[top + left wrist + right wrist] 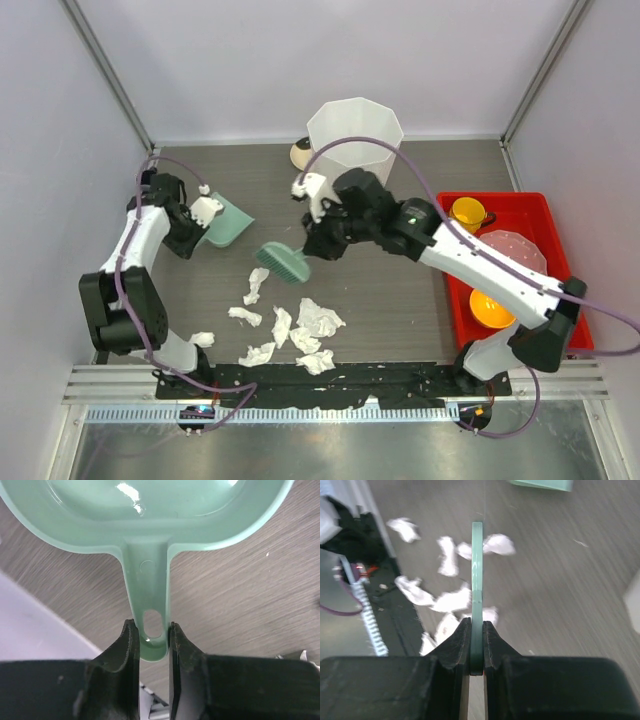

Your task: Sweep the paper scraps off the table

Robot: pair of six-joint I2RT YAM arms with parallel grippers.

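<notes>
Several crumpled white paper scraps lie on the dark wood-grain table, near its front edge. In the right wrist view the scraps show blurred beyond the fingers. My left gripper is shut on the handle of the green dustpan, which is lifted off the table at the left. Its jaws pinch the handle end on both sides. My right gripper is shut on the thin handle of a green brush, whose head hangs just above the scraps.
A tall white faceted bin stands at the back centre, with a small round object beside it. A red tray at the right holds a yellow cup, an orange bowl and a pink plate. A metal rail runs along the front.
</notes>
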